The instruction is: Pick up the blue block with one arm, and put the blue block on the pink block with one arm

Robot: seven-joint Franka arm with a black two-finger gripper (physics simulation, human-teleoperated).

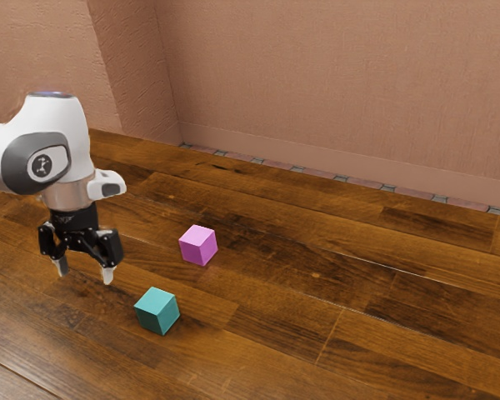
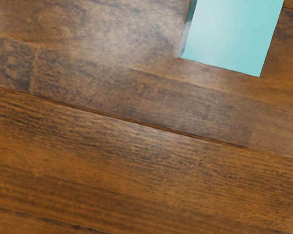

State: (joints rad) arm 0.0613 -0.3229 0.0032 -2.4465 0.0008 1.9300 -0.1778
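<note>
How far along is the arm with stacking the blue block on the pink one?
Nothing done yet: the blue block sits on the wooden surface, apart from the pink block. In hand: the gripper hovers open to the exterior view's left of the blue block, empty. Left: grasp, lift, and set it on the pink block.

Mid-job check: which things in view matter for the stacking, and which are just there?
Job:
- blue block
- pink block
- gripper, fingers open, holding nothing

Just there:
- wooden surface
- wall
</note>
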